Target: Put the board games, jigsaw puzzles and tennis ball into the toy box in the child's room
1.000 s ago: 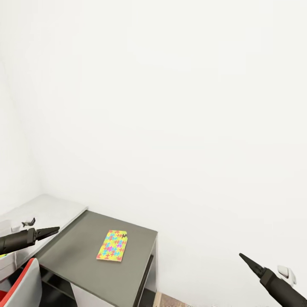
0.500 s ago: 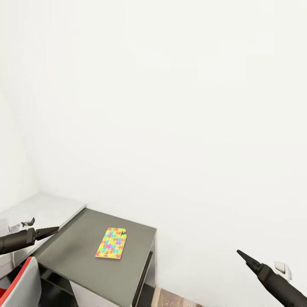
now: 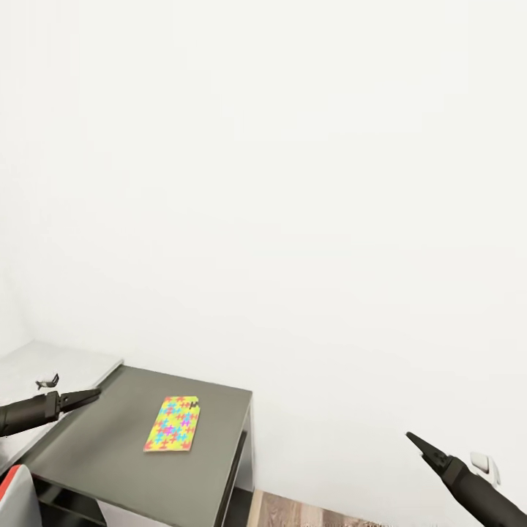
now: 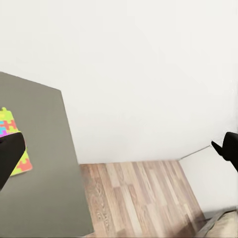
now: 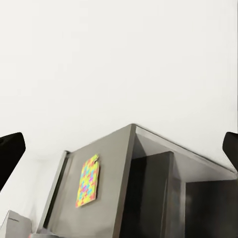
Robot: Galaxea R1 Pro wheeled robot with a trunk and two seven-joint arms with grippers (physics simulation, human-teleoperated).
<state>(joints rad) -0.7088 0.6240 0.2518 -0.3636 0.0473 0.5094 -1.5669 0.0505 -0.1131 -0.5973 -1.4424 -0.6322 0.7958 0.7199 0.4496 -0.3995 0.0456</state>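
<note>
Over the last second the head view has swung right, so the jigsaw puzzle (image 3: 172, 424) and the dark side unit (image 3: 102, 454) it lies on have slid left in frame though nothing itself moved, with the pale desk (image 3: 44, 366) at the edge. This looks like the robot repositioning, the puzzle not yet collected. From the head view the left gripper (image 3: 88, 396) and right gripper (image 3: 416, 441) appear closed and empty, though the wrist views show each pair of fingers apart.

A yellow, pink, green and blue jigsaw puzzle (image 3: 172, 424) lies on a dark grey side unit (image 3: 102, 454).
</note>
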